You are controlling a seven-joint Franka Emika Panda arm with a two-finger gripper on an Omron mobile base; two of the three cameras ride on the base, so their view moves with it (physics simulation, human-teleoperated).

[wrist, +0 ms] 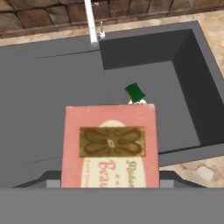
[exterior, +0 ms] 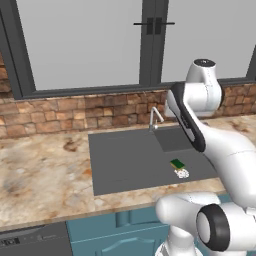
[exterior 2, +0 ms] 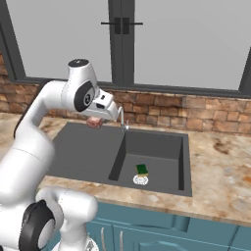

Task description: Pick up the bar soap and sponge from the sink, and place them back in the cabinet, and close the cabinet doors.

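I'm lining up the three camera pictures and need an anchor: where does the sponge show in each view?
Left base view: the sponge lies right of centre on the sink's floor, just above the white drain.
Right base view: the sponge sits near the middle, low in the deep basin, again touching the drain.
Hand view: the sponge is centre, just above the held bar soap.
Shared landmark: the silver faucet.

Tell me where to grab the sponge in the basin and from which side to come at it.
Come straight down from above: the sponge lies flat on the floor of the sink basin, green face up, beside the white drain, well away from the basin walls. Close on its two long edges across the narrow width. The claw is shut on the bar soap, so that goes first.
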